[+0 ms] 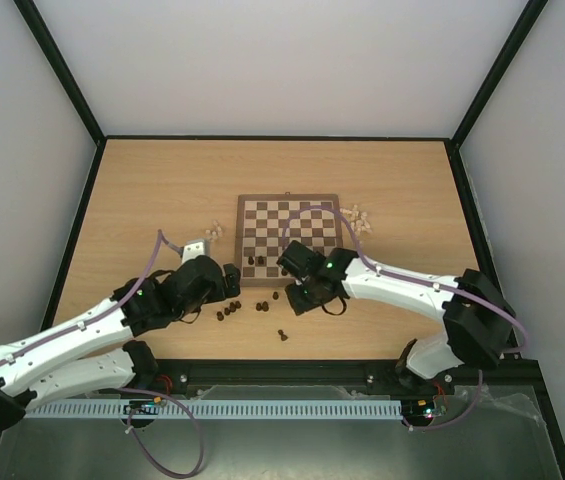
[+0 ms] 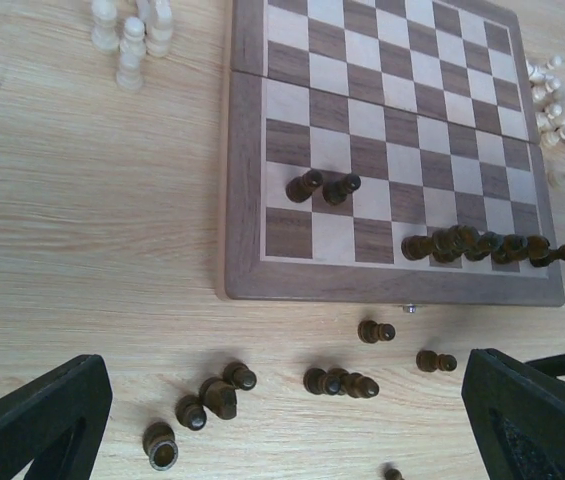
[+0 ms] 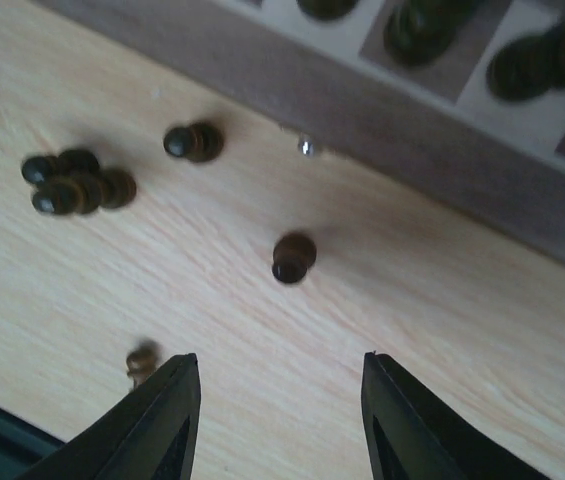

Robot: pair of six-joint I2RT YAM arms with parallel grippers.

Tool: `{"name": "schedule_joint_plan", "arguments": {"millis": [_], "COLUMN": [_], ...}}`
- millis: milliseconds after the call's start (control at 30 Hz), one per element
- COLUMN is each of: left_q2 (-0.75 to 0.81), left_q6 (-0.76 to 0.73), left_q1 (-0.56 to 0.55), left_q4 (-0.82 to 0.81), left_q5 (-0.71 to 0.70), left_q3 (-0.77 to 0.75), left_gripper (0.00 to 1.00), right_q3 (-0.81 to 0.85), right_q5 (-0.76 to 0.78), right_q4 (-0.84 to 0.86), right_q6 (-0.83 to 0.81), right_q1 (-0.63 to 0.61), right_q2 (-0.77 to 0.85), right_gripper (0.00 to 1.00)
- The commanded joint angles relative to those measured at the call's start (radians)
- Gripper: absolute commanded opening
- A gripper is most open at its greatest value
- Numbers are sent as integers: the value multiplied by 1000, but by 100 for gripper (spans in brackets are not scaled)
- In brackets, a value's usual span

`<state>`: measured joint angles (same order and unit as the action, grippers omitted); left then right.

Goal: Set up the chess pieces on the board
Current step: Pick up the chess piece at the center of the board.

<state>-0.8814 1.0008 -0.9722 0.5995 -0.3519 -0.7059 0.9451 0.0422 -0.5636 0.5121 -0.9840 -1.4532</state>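
The board [image 1: 274,222] lies mid-table. Two dark chess pieces [image 2: 322,187] stand near its left front, and a row of dark ones [image 2: 490,246] lines its front right edge. More dark pieces [image 2: 340,382] lie scattered on the table in front of it, and pale ones [image 2: 130,40] sit off its left and right sides. My left gripper [image 1: 226,284] hangs open above the scattered dark pieces, with nothing between its fingers [image 2: 42,420]. My right gripper [image 3: 280,378] is open low over the table, and a dark pawn [image 3: 292,257] stands just ahead of its fingertips, untouched.
A second pale group [image 1: 360,218] lies right of the board. A dark cluster [image 3: 74,184] and single dark pieces [image 3: 192,141] sit left of the right gripper. The board frame [image 3: 432,150] runs just beyond the pawn. Black rails edge the table.
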Motion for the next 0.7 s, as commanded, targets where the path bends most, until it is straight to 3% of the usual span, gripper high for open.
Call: {"name": "schedule_joint_plan", "arguments": {"millis": [0,233,300,533,667], "left_q2": [48,61,61,82,108], "left_q6": [-3,5,10,16,30], "left_q1": [-6,-9,-16,-26,-26], "left_q4": [33,-11,-5,28,32], "left_q5": [-61,-6,-1,-10,-12], "left_q3": [-2,58,67,77,98], "left_gripper": [99,99,99,99,99], "right_q3": [83,95,85,76,81], "right_q5": [57,77,69,44,32], "right_q4": [-56,-84,-68,-18,0], "right_q6": [-41,-80,-80,-87,-92], "right_q1": [-5,-3,-2,4,7], "right_q2": [-61,-140,-146,-185,-221], "right_gripper": [45,45,39,37,32]}}
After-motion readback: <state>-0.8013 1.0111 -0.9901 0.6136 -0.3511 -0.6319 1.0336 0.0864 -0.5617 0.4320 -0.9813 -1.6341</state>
